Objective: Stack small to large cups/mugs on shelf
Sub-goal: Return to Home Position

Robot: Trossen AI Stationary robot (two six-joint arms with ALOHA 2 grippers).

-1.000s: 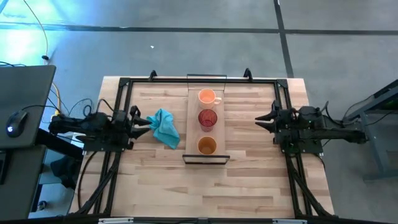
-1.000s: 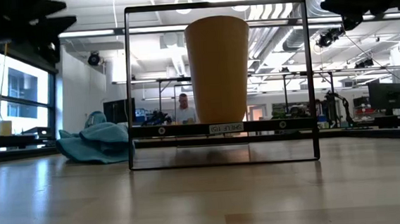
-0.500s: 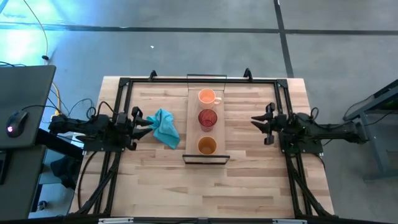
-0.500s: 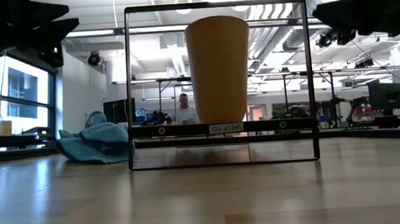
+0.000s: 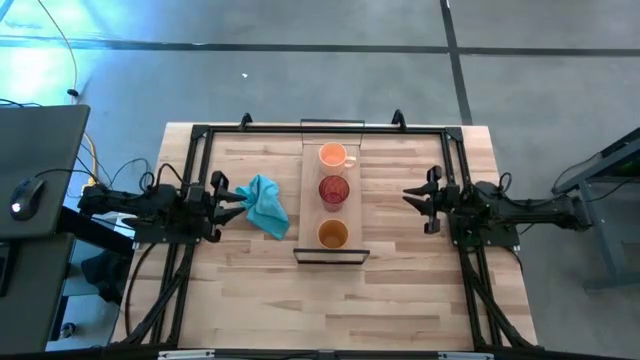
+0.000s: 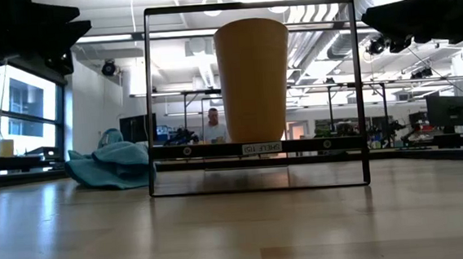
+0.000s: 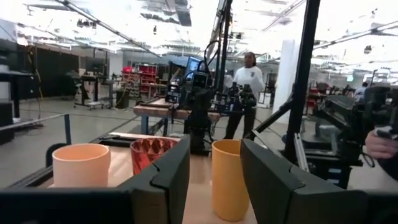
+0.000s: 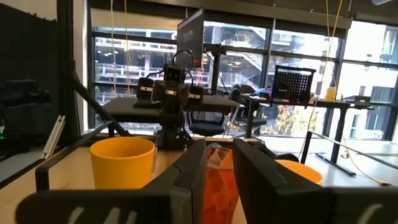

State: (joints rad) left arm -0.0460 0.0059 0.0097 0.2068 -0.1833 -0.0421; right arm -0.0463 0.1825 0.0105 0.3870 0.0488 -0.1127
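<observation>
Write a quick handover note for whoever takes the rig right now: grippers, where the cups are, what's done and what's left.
Left gripper: jaws open, empty, at the left side of the table, close beside the teal cloth.
Right gripper: jaws open, empty, at the right side, apart from the shelf.
Cups: all three stand in one row on the shelf, with the pale orange mug at the far end, the dark red cup in the middle and the amber cup at the near end.
Done: none of the stacking yet, by the look of it.
Left: stacking all three cups, small to large, on the shelf.
</observation>
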